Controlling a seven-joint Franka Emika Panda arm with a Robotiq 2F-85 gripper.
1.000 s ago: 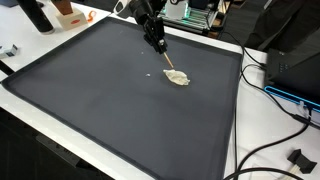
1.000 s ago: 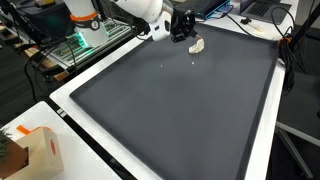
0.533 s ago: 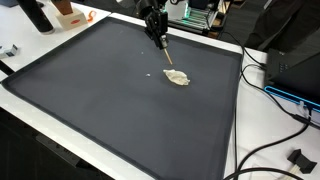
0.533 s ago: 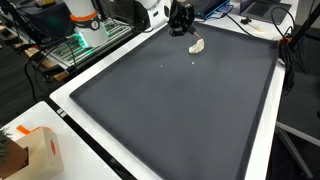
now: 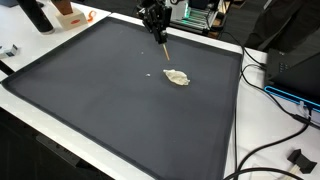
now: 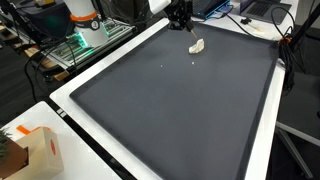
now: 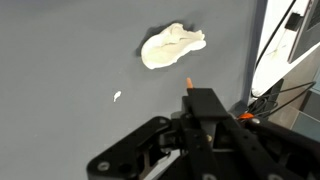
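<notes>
Here, showing the gripper (image 5: pixel 156 27) hanging over the far part of a black mat (image 5: pixel 100 110), above its surface. Clamping a thin stick (image 5: pixel 162 47) between fingers held slightly apart by it, the stick slanting down toward the mat and ending short of it, as far as can be told. Lying on the mat just beyond the stick's lower end, apart from it and from the gripper: a cream-coloured lump (image 5: pixel 177 77). Resting near the lump, not touching it: a small white crumb (image 5: pixel 152 72). Repeating the same layout in an exterior view, with the gripper (image 6: pixel 181 17) and stick (image 6: pixel 188 28) near the mat's far edge and the lump (image 6: pixel 197 46) just beside the stick's end. Looking down in the wrist view past the gripper (image 7: pixel 200 100) entering from the bottom edge, with the orange tip of the stick (image 7: pixel 187 83) poking out above the fingers, the lump (image 7: pixel 172 46) lying higher in frame and the crumb (image 7: pixel 117 96) off to one side. Framing the mat on all visible sides: a white table rim (image 6: pixel 95 130).
</notes>
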